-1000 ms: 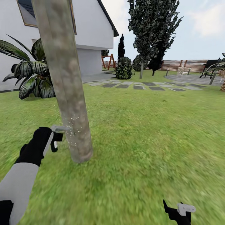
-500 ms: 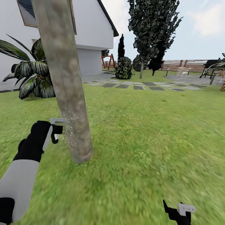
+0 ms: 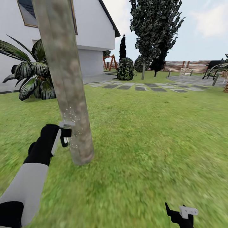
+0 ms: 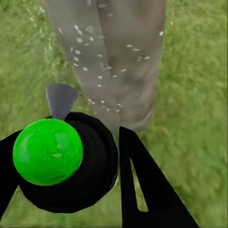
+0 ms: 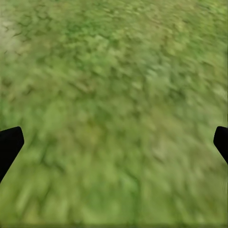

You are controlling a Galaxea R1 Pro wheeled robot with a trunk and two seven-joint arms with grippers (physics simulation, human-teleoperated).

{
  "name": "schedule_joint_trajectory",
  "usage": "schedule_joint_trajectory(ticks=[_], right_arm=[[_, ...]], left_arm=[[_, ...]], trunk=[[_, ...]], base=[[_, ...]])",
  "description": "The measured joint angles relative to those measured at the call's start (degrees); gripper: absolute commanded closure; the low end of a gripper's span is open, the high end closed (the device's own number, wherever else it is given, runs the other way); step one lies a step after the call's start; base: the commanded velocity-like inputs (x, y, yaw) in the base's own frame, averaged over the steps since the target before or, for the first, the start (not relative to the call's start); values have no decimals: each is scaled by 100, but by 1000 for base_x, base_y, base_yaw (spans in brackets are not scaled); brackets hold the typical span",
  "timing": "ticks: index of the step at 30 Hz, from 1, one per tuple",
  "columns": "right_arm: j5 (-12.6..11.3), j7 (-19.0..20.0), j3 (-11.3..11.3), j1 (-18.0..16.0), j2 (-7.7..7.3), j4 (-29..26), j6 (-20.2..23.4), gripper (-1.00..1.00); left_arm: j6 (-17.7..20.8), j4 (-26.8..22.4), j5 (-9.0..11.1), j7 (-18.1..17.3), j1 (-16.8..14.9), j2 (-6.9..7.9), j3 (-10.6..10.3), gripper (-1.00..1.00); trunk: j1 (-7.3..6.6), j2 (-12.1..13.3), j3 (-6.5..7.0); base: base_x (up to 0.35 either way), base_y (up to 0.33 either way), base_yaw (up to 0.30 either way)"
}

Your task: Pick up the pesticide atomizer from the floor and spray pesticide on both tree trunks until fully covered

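Right now the left gripper holds the pesticide atomizer, a dark round bottle with a bright green ball on top, and the jaws are closed around its sides. In the left wrist view one black finger stands just beside the bottle, and a small grey nozzle sticks out past the jaws toward the tree trunk. The trunk is straight ahead of the jaws and very near them. Tiny white specks of pesticide float between the jaws and the bark, and more specks dot the grey-brown trunk just beyond the nozzle. Green grass lies all around the foot of the trunk. The right gripper hangs low over the grass, well apart from the trunk and the bottle. Its two black fingertips sit far apart at the two sides of the right wrist view, so the jaws are wide open with only blurry grass between them. Far behind stand a second tree, a white house and grey stepping stones.
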Motion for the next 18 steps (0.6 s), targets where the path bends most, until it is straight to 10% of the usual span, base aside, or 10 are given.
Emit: schedule_joint_trajectory(ticks=[5,14,18], right_arm=[[2,0,1,0,0,0,0,-100],[2,0,1,0,0,0,1,-100],[5,0,1,0,3,8,0,-100]], left_arm=[[-88,167,41,18,410,516,33,100],[-725,319,55,551,1261,-20,13,100],[-2051,1755,254,1267,1306,-69,41,100]], trunk=[[0,0,0],[0,0,0],[1,1,-1]], base=[[0,0,0],[0,0,0],[0,0,0]])
